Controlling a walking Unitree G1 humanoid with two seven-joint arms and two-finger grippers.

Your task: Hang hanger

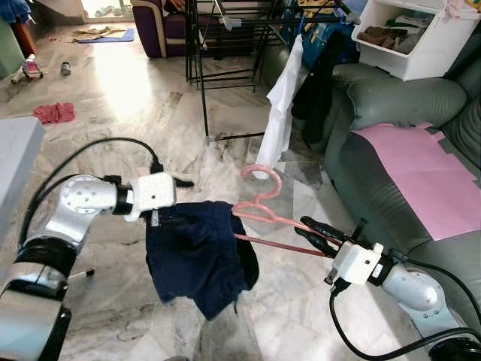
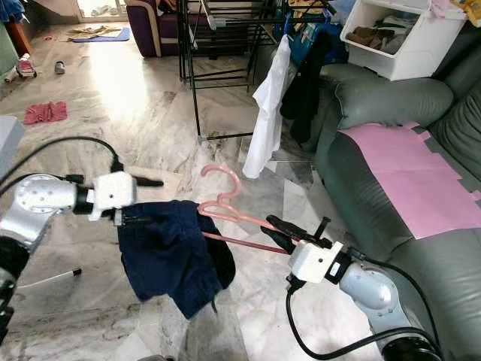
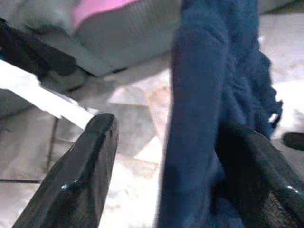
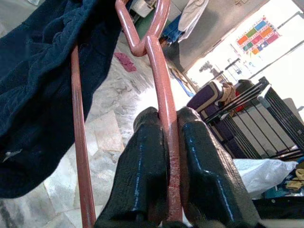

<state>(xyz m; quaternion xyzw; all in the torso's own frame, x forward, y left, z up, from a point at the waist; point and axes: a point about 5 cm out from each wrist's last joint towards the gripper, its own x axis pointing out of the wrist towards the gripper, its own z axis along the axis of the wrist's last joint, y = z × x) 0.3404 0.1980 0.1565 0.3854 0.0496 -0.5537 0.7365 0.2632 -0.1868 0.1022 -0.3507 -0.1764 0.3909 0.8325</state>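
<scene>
The pink hanger (image 1: 263, 214), navy garment (image 1: 197, 256) draped on it, hangs mid-air above the floor. The right end effector (image 1: 314, 230) clamps its arm; the left end effector (image 3: 190, 190) is open at the cloth. The black drying rack (image 1: 225, 45) stands far ahead, so hanging remains undone.

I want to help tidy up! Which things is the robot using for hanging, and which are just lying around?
Using: pink hanger, dark blue garment, right gripper, left gripper, black drying rack.
Lying around: red cloth, white storage bin, pink sheet.
</scene>
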